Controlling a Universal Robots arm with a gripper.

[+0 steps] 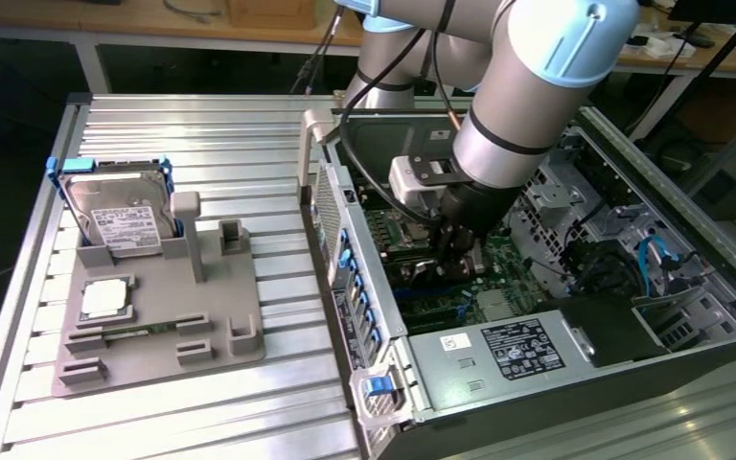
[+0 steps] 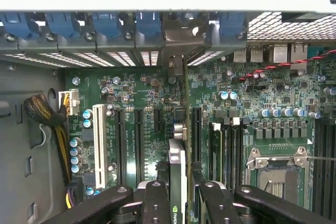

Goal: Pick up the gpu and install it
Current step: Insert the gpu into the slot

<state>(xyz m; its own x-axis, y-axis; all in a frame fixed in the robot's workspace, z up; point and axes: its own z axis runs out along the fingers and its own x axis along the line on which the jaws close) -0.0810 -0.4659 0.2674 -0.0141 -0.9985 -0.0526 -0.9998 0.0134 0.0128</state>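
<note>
The gpu (image 2: 177,153) is a thin dark card seen edge-on, upright over the green motherboard (image 2: 147,129). It lies in line with the black expansion slots, and its metal bracket end (image 2: 176,40) reaches the rear slot openings. My gripper (image 2: 177,205) is shut on the card, one black finger (image 2: 156,203) on each side. In the exterior view my gripper (image 1: 455,247) is lowered inside the open computer case (image 1: 342,240), with the arm hiding the card. I cannot tell whether the card sits fully in its slot.
A white slot (image 2: 98,140), cable bundle (image 2: 44,116) and CPU socket (image 2: 278,174) lie on either side of the card. The power supply (image 1: 509,350) sits at the case's near end. On the exterior view's left, a grey fixture (image 1: 164,331) holds a hard drive (image 1: 119,216) and a CPU chip (image 1: 106,299).
</note>
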